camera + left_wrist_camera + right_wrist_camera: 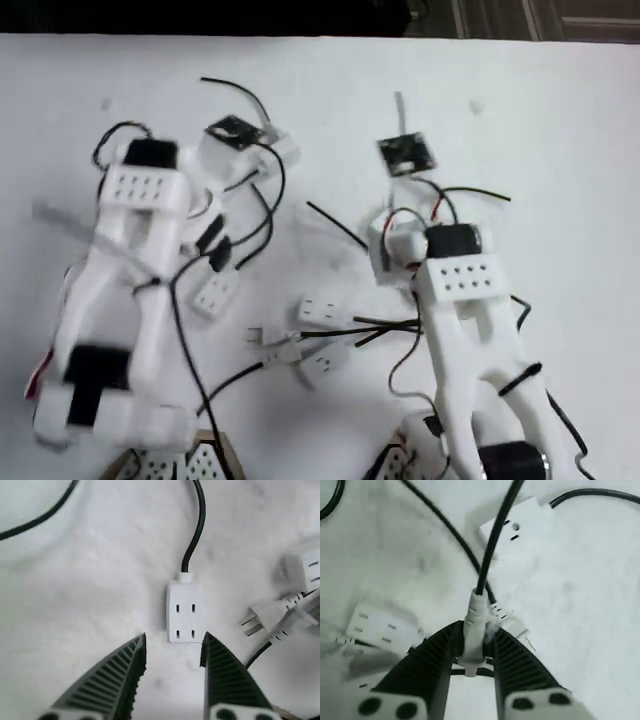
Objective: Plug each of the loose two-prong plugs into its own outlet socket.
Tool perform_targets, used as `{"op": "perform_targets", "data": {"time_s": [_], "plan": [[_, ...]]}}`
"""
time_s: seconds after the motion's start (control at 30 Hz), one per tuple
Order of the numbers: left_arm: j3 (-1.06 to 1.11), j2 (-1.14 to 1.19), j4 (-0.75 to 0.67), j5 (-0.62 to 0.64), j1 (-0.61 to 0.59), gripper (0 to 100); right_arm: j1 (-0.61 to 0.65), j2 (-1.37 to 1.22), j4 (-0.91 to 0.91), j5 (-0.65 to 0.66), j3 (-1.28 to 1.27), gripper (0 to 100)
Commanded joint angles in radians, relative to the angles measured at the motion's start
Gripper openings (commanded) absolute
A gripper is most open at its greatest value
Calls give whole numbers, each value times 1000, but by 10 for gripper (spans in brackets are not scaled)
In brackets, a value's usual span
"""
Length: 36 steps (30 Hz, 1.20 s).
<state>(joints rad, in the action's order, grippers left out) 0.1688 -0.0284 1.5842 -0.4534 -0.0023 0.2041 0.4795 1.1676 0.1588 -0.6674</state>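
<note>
My left gripper (172, 652) hangs open just above a white outlet socket (184, 611) with a black cord, which lies flat on the table; in the high view the same socket (217, 293) lies just below the dark fingers (214, 240). A loose white two-prong plug (265, 617) lies beside it. My right gripper (475, 635) is shut on a white plug (474, 622) whose black cord runs up and away. Beyond it lie a second plug (512, 622) and two white sockets (525, 525), (377, 625). In the high view two sockets (325, 312), (325, 365) and a loose plug (265, 342) sit mid-table.
Black cords (265, 215) loop across the white table (540, 110) between the arms. Another white socket block (305, 567) shows at the edge of the left wrist view. The far right part of the table is bare.
</note>
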Motion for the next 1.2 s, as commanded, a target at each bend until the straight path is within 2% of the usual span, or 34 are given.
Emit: {"op": "perform_targets", "data": {"time_s": [0.0,0.1,0.3,0.8,1.03,1.17], "plan": [[193,-360,-114,38,19,173,74,160,143,51,37,18],[336,-538,-229,117,15,173,113,277,173,51,31,18],[540,-826,-351,209,15,169,269,443,228,54,-11,18],[971,-1319,-664,543,24,168,487,499,166,54,-46,18],[1108,-1572,-686,565,27,168,565,504,62,52,-137,18],[1183,-1721,-684,565,96,168,613,504,51,52,-144,18]]}}
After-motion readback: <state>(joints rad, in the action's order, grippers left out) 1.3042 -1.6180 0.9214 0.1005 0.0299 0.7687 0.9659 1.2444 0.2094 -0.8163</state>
